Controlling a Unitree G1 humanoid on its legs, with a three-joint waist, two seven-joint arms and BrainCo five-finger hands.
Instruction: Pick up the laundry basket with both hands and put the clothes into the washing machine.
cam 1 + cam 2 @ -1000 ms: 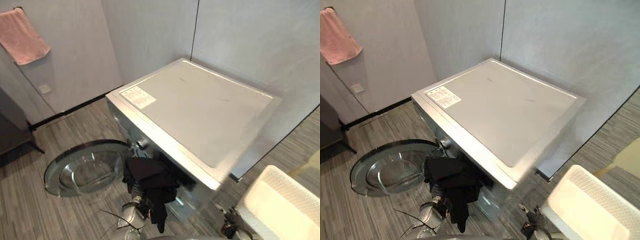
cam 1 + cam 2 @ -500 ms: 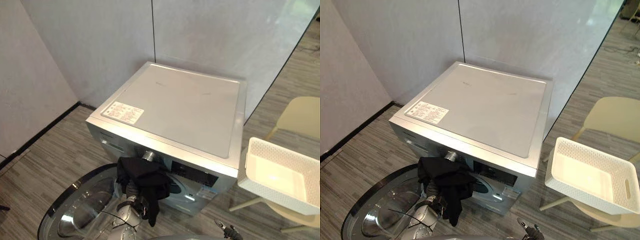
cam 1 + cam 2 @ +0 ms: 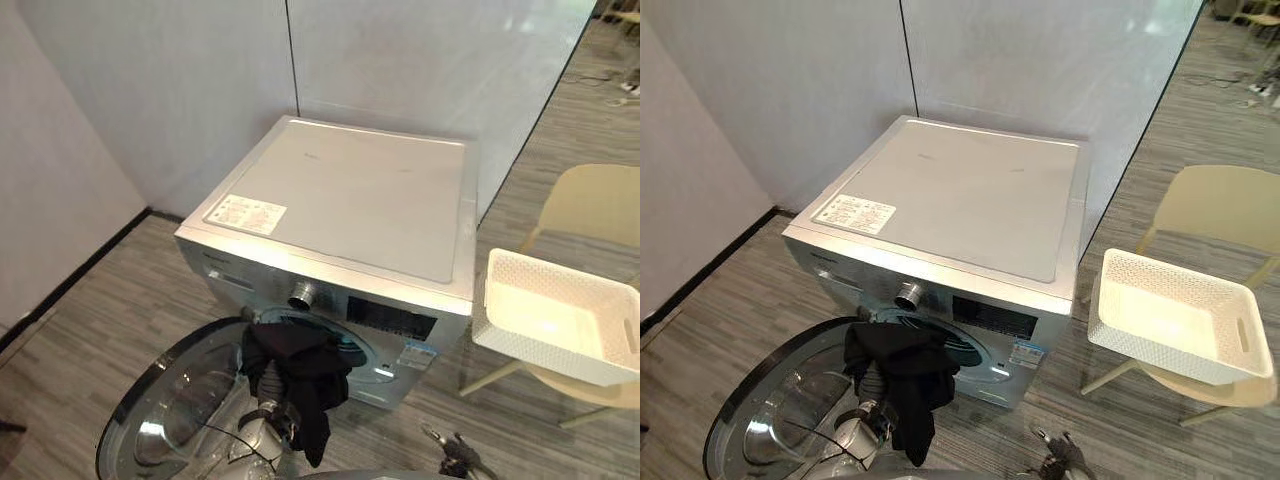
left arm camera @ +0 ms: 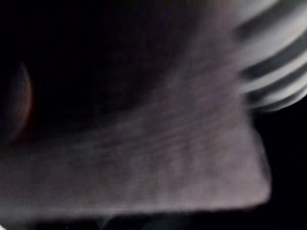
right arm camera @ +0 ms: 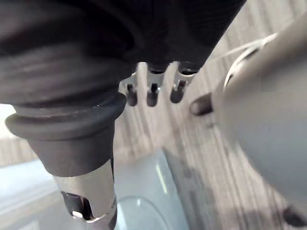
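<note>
A black garment (image 3: 296, 368) hangs over my left hand (image 3: 266, 422), just in front of the round drum opening (image 3: 350, 348) of the silver washing machine (image 3: 350, 190). Dark cloth (image 4: 144, 158) lies close against that hand in the left wrist view and hides it. The machine's glass door (image 3: 180, 400) is swung wide open at the lower left. The white laundry basket (image 3: 540, 355) sits on a cream chair (image 3: 590, 200) to the machine's right, and I see nothing inside it. My right hand (image 3: 452, 462) is low at the bottom edge, its fingers (image 5: 151, 93) straight and holding nothing.
Grey walls stand close behind and to the left of the machine. The back wall ends past its right side. The open door takes up the floor at the lower left. Wood-look floor (image 3: 100, 300) lies bare left of the machine.
The whole picture has shifted as the camera swung right, bringing the basket and chair into view. The garment stays on my left hand, in front of the drum opening.
</note>
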